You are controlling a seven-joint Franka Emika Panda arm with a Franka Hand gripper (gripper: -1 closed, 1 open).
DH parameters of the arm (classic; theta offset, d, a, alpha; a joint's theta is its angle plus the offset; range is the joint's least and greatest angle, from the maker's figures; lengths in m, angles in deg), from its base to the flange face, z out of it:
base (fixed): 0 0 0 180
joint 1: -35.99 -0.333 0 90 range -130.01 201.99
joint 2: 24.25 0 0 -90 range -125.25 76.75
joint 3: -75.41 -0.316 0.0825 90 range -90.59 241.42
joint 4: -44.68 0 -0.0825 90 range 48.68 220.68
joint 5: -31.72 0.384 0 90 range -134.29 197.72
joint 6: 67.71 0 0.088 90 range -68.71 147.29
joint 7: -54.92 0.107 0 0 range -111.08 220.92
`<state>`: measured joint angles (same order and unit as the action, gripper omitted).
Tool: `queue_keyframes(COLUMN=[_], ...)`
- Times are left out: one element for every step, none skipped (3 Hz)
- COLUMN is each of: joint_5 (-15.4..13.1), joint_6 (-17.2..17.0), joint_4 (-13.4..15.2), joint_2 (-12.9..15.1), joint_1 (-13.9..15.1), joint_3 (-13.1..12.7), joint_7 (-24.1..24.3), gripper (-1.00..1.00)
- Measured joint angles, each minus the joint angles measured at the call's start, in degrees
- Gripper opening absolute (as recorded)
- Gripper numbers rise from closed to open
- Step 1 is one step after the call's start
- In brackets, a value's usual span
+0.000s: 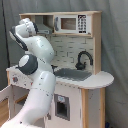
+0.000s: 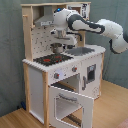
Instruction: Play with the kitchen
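Note:
The kitchen (image 2: 40, 75) is a white and light-wood toy unit with a grey hood (image 2: 46, 20), a red-black stovetop (image 2: 50, 59), knobs (image 2: 57, 76) and an oven door (image 2: 70, 104) hanging open at the front. In the second exterior view my gripper (image 2: 60, 38) points down under the hood, right by a small metal pot (image 2: 57, 48) at the stovetop. Whether it touches the pot I cannot tell. In the first exterior view the black faucet (image 1: 84, 59) and sink (image 1: 75, 75) show, while my own arm (image 1: 37, 75) hides the gripper and stovetop.
A toy microwave (image 1: 70, 23) sits on the top shelf. The open oven door juts out over the wooden floor (image 2: 112, 107). A grey curtain (image 2: 10, 50) hangs behind the kitchen. My arm reaches in from the second exterior view's right, across the sink.

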<state>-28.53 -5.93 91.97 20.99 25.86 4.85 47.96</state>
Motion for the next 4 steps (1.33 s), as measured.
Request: queue_keyframes(joint_5=[0.0,0.0,-0.1,-0.2], joint_6=[-4.8,-8.9,-13.2,-16.3], joint_4=[0.0,0.1,0.3,3.2], joint_2=[-0.4,-0.7,-1.1,-1.2], joint_1=[2.3,3.5,4.6,8.2], joint_3=[-2.9,-5.9,-8.5,-11.3], joint_7=[2.4,5.1,7.6,8.8], gripper=[-1.0,-1.0,-1.0,-1.0])
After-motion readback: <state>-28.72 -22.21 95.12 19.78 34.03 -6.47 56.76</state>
